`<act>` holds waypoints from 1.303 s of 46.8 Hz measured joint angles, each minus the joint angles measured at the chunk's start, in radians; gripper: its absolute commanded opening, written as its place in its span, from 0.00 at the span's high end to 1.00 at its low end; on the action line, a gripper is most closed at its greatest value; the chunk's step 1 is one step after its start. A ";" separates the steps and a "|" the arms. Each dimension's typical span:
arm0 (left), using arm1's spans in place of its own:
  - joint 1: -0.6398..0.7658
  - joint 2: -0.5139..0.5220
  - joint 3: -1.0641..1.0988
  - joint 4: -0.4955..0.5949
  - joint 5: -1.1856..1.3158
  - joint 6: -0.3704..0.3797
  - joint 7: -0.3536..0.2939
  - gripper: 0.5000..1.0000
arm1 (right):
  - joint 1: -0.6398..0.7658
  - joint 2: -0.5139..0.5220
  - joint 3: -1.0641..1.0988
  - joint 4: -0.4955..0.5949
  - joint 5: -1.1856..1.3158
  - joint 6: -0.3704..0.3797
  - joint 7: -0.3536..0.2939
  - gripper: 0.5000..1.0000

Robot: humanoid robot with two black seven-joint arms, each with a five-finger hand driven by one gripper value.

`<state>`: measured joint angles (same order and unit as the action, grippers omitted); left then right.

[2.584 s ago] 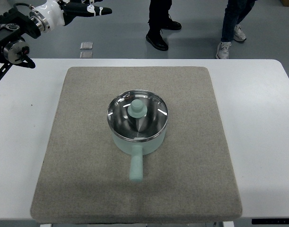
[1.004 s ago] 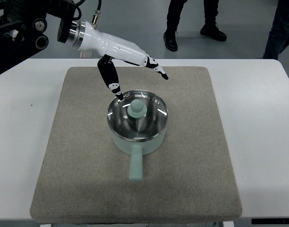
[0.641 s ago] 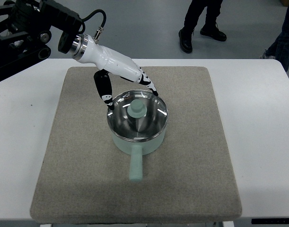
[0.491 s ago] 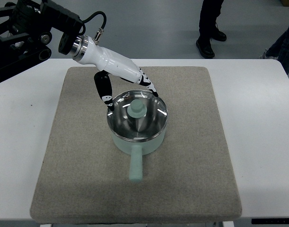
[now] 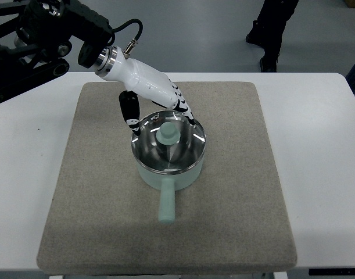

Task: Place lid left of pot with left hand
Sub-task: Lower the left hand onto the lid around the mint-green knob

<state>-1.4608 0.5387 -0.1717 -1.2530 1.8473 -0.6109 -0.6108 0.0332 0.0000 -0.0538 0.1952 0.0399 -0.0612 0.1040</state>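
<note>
**Left hand spread over the far rim of the lidded pot**

I see my left hand (image 5: 157, 107) reaching in from the upper left, its white palm tilted down toward the pot (image 5: 169, 157). Its fingers (image 5: 183, 108) are spread and hold nothing: the thumb (image 5: 131, 116) points down at the pot's far-left rim, and the other fingers run out along the far rim, their tips to the right of the lid's knob (image 5: 167, 134). I cannot tell whether any fingertip actually touches the rim or only hovers at it.

The lid (image 5: 169, 144) sits on the pot, directly below and just nearer to me than the fingertips. It is shiny and mirror-like, and its pale green knob stands upright at the centre, between the thumb and the fingers but apart from both. The pot is pale green too, and its handle (image 5: 167, 203) points straight away from the hand, toward my side.

The pot rests near the middle of a grey felt mat (image 5: 90, 192), which lies on the white surface (image 5: 322, 174). To the left of the thumb, the mat is bare.

Beyond the surface, well past the hand, a person's legs (image 5: 274, 29) stand on the floor.
</note>
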 measured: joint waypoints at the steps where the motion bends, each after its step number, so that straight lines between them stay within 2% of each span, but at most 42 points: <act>1: -0.002 0.000 0.003 -0.002 0.002 0.000 0.000 0.06 | 0.000 0.000 0.000 0.000 0.000 0.000 0.000 0.15; 14: -0.019 -0.002 0.038 -0.017 0.012 0.000 0.000 0.03 | 0.000 0.000 0.000 0.000 0.000 0.000 0.000 0.15; 24: -0.020 -0.015 0.039 -0.023 0.011 0.000 0.000 0.05 | 0.000 0.000 0.000 0.001 0.000 0.000 0.000 0.15; 29: -0.021 -0.018 0.039 -0.022 0.010 0.000 0.000 0.14 | 0.000 0.000 0.000 0.001 0.000 0.000 0.000 0.15; 31: -0.021 -0.019 0.039 -0.022 0.010 0.000 0.000 0.26 | 0.000 0.000 0.000 0.001 0.000 0.000 0.000 0.15; 32: -0.021 -0.019 0.039 -0.021 0.010 0.000 0.000 0.27 | 0.001 0.000 0.000 0.001 0.000 0.000 0.000 0.15; 41: -0.021 -0.029 0.041 -0.010 0.013 0.000 0.000 0.28 | 0.000 0.000 0.000 0.001 0.000 0.000 0.000 0.15; 45: -0.021 -0.029 0.041 -0.009 0.013 0.000 0.000 0.32 | -0.001 0.000 0.000 0.001 0.000 0.000 0.000 0.15; 54: -0.024 -0.030 0.037 -0.001 0.013 0.000 0.000 0.35 | 0.000 0.000 0.000 0.001 0.000 0.000 0.000 0.15; 57: -0.024 -0.030 0.036 0.000 0.013 0.000 0.000 0.43 | 0.000 0.000 0.000 0.001 0.000 0.000 0.000 0.15; 61: -0.023 -0.029 0.033 0.001 0.012 0.000 0.000 0.44 | 0.000 0.000 0.000 0.000 0.000 0.000 0.000 0.15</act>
<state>-1.4838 0.5093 -0.1384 -1.2523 1.8598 -0.6108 -0.6108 0.0336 0.0000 -0.0538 0.1956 0.0399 -0.0615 0.1041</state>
